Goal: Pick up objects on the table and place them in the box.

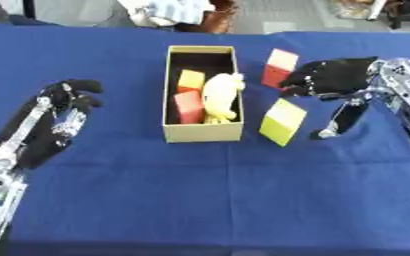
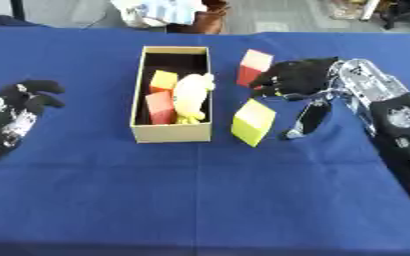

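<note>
While the yellow block (image 1: 283,121) is sitting tilted on the cloth (image 1: 200,200), it is lying just below and to the left of my right hand (image 1: 331,77), in the gap between that hand and the box (image 1: 202,132). Its pale top face is leaning up toward my palm, and its lower corner is pointing down and toward me. I am taking this block as the one to go for, since it is lying on the box side of my thumb (image 1: 344,117).

Up past my fingers (image 1: 298,82) the red block (image 1: 278,68) is standing upright with a pale top, just beside my fingertips; whether they are touching it I cannot tell. Both blocks are lying to the right of the box, so my right hand is far nearer to them than the left.

That right hand is hanging spread, fingers bent forward and reaching left, thumb pointing down toward the cloth, with nothing inside it. To take the yellow block, I judge I would be sliding left and down so that fingers and thumb straddle it.

Further left, the box is running lengthwise away from me and is already holding a yellow toy (image 1: 222,95), a red cube (image 1: 189,107) and an orange cube (image 1: 191,80).

Well apart on the far side of the box, my left hand (image 1: 55,122) is resting idle, fingers relaxed, holding nothing.
</note>
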Controlling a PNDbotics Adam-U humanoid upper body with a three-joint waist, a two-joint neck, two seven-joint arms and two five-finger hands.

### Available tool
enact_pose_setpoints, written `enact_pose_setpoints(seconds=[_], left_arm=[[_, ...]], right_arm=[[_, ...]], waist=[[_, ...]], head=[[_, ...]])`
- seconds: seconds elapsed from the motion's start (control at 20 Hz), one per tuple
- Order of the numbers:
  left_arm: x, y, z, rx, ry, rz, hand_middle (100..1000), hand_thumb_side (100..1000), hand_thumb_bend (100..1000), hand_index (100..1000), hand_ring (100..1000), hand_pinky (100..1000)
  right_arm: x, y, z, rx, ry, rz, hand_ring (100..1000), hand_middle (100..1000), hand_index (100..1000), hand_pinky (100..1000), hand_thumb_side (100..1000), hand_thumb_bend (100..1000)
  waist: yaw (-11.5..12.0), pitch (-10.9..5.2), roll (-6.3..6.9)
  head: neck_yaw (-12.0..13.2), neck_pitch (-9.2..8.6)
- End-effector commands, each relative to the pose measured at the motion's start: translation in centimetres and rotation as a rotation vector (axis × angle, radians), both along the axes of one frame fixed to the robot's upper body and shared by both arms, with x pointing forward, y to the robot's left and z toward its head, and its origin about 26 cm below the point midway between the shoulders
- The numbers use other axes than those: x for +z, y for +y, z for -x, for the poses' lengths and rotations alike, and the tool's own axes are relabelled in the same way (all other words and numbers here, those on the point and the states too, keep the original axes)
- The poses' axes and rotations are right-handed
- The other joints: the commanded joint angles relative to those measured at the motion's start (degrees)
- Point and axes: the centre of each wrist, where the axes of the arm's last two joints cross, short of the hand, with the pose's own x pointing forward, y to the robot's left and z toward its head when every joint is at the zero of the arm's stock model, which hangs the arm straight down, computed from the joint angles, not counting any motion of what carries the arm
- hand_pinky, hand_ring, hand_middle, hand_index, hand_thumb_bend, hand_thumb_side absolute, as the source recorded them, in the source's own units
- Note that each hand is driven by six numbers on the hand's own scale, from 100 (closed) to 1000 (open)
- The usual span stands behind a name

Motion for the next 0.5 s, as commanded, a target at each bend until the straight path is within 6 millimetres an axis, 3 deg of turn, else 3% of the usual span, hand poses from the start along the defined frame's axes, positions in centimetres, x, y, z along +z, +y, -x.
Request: enact_pose_setpoints(seconds=[0.05, 0.5], left_arm=[[0.7, 0.3, 0.0, -0.002, -0.021, -0.017, 738, 768, 100, 839, 704, 832], [0.7, 0.2, 0.0, -0.01, -0.023, -0.013, 738, 769, 100, 839, 705, 832]], right_arm=[[0.1, -0.4, -0.5, 0.02, 0.031, 0.086, 1000, 1000, 1000, 946, 601, 408], [-1.4, 0.7, -0.9, 0.047, 0.039, 0.031, 1000, 1000, 1000, 931, 493, 292]], waist=[[0.1, -1.03, -0.32], [0.2, -0.84, 0.15]], head=[[-0.2, 0.27], [-0.6, 0.27]])
